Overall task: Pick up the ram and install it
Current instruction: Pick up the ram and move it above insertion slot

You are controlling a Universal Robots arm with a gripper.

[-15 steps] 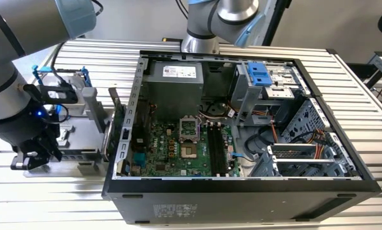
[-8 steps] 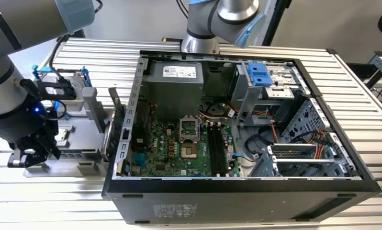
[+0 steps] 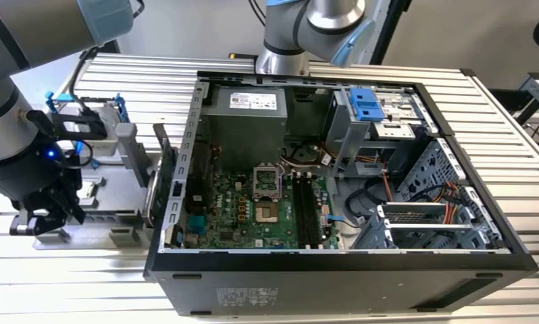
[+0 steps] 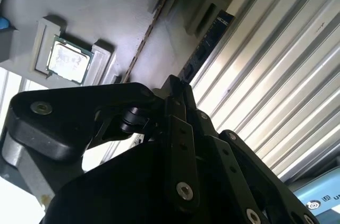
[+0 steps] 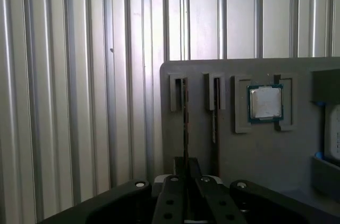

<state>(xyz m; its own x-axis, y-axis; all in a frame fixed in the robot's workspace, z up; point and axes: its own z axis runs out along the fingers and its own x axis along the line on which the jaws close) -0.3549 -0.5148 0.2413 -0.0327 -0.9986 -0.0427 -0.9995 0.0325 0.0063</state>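
A: What is hidden or hard to make out?

B: At the exterior view's left, the gripper [image 3: 51, 217] is seen low down, dark against the grey tray [image 3: 107, 196], and its tips cannot be made out there. The arm [image 3: 17, 101] is cut off by the upper left corner of that view.

A: How are the fingers set?

B: In the first wrist view the fingertips [image 5: 180, 168] are seen drawn together, with no gap shown between them. The ram is pinched there.

A: Where is the ram found?

B: The ram [image 5: 184, 112] is seen edge-on, lifted out of the tray slot nearest the tray's edge, in line with the fingertips. One end of it is hidden behind them. A neighbouring stick [image 5: 214, 115] is held in the next slot, just beside it. A square processor [image 5: 264, 103] is seated beyond that.

A: What else is placed around?

B: Further right in the exterior view, an upright card [image 3: 167, 177] is stood between the tray and the open computer case [image 3: 342, 264]. The case wall is set between the tray and the motherboard [image 3: 242, 209], where long black slots [image 3: 307, 209] are seen. A blue bracket [image 3: 373, 104] is mounted towards the upper right. Everything is carried on a slatted metal table [image 3: 512, 155].
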